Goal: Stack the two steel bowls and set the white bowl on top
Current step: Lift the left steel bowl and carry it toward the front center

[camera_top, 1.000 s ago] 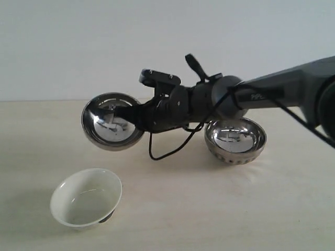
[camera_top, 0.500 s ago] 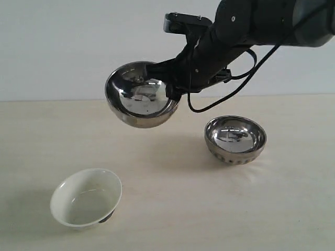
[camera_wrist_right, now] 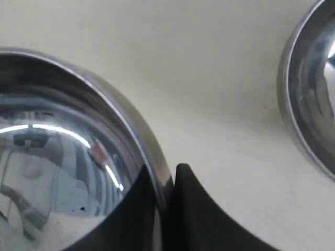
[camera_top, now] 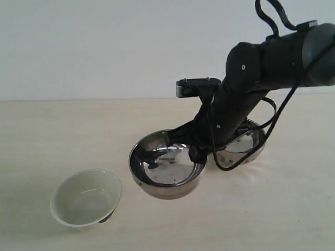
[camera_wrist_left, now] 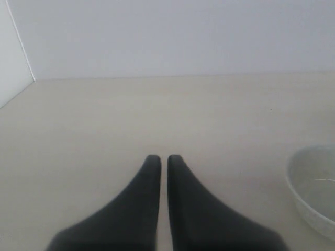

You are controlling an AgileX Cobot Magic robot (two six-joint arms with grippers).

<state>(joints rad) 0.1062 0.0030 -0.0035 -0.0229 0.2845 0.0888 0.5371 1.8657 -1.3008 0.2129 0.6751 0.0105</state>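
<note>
Right tool (camera_wrist_right: pixel 163 175) is clamped down on the rim of the smooth steel bowl (camera_wrist_right: pixel 63 157). One black finger (camera_wrist_right: pixel 137 209) sits inside the bowl and the other one sits outside, with the metal lip pinched between them and no slack. In the exterior view, the right tool (camera_top: pixel 196 151) reaches down from a bulky dark arm and grips the smooth steel bowl (camera_top: pixel 166 167) at its far-right edge. The bowl is tipped a little so you can see right into it. It's very low over the counter (camera_top: pixel 52 136), and I honestly can't tell whether the bottom is touching or just hovering.

The other steel bowl (camera_top: pixel 251 144) sits on the counter right behind the arm, mostly hidden by it. It's just beside the held bowl, off to its right and further back, so the two aren't nested. The right wrist view catches a slice of that other steel bowl (camera_wrist_right: pixel 314 78), with bare counter between the two rims.

The white bowl (camera_top: pixel 86 198) is on its own at the front left of the counter, upright, near the held bowl but not touching it.

Left tool (camera_wrist_left: pixel 164 158) has its fingers almost together, just a thin slit between them, gripping nothing. It's pointing across bare counter, with the white bowl (camera_wrist_left: pixel 314 193) peeking in at the edge.

A black cable (camera_top: pixel 272 117) loops off the right arm.
</note>
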